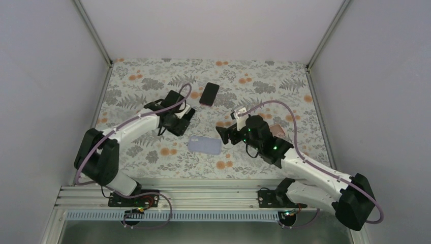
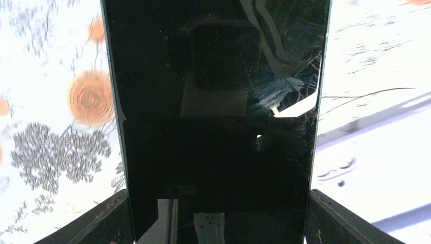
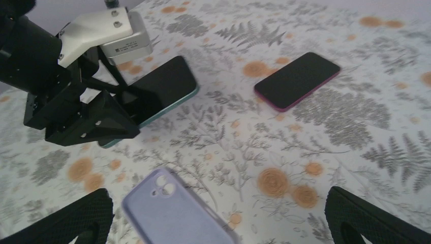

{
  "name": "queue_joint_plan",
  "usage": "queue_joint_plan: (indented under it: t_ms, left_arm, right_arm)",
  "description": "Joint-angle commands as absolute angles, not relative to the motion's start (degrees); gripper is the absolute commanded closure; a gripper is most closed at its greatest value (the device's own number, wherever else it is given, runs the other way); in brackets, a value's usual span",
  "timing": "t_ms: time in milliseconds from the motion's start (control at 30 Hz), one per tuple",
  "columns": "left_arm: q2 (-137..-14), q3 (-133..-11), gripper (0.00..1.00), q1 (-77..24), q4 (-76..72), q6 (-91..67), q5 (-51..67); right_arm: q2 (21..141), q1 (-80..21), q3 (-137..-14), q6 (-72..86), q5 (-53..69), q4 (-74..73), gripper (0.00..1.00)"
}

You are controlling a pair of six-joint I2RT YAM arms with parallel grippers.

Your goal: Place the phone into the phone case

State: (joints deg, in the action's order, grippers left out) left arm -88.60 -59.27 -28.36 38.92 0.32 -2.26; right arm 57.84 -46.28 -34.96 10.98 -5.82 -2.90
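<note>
A black phone with a teal edge [image 2: 218, 127] fills the left wrist view, screen up. My left gripper [image 2: 218, 218] is shut on it, one finger [image 2: 96, 223] against each long side. In the overhead view that gripper [image 1: 178, 122] sits left of centre, over the phone [image 1: 181, 128]. The lilac phone case [image 1: 205, 145] lies flat on the table just to the front right of it, camera cutouts showing. My right gripper [image 1: 223, 134] stands open beside the case's right end. The right wrist view shows the case [image 3: 173, 213] between its wide fingers, nothing held, and the held phone [image 3: 167, 86] beyond.
A second black phone with a magenta edge [image 1: 209, 93] lies farther back on the floral cloth [image 1: 152, 86], also seen in the right wrist view [image 3: 297, 80]. A pinkish object [image 1: 278, 130] sits behind the right arm. Grey walls enclose the table on three sides.
</note>
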Motion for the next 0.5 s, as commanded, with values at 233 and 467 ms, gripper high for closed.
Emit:
queue_joint_plan:
  t_ms: [233,467]
  left_arm:
    - [-80.23,-60.63,0.4,-43.13,33.43,10.03,-9.97]
    - [-75.19,-57.7,0.41,-49.28,28.05,15.56,-11.19]
  right_arm:
    - [63.56,-32.44,-44.67,11.74,27.09,-11.38,0.0]
    - [68.3,-28.57,-48.72,9.12,33.68,-15.26,0.04]
